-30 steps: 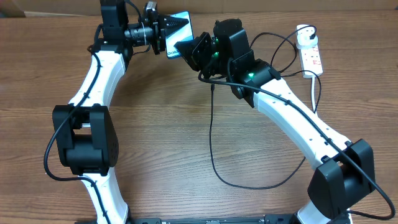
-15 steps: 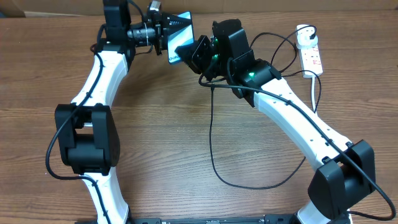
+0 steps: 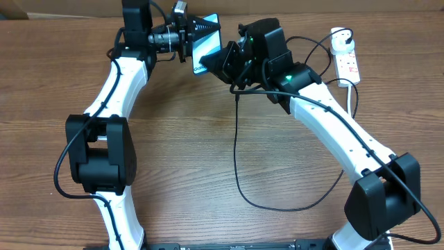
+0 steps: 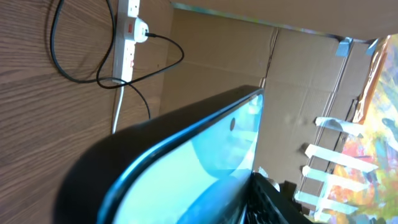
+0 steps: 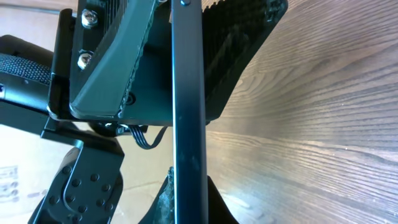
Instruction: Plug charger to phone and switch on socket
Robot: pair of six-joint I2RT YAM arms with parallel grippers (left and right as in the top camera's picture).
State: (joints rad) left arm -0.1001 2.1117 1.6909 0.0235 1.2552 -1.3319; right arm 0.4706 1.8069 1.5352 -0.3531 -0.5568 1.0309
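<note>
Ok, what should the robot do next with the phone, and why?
Probably close the left hand on the phone, so the right hand can let go. The right hand holds the phone up off the table, and the charger's cable lies on the table; I can't see its tip clearly.

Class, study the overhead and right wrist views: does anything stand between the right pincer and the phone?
Nothing visible does. The right pincer grips the phone, whose edge crosses its camera view; the left pincer is still open around the phone from the other side.
</note>
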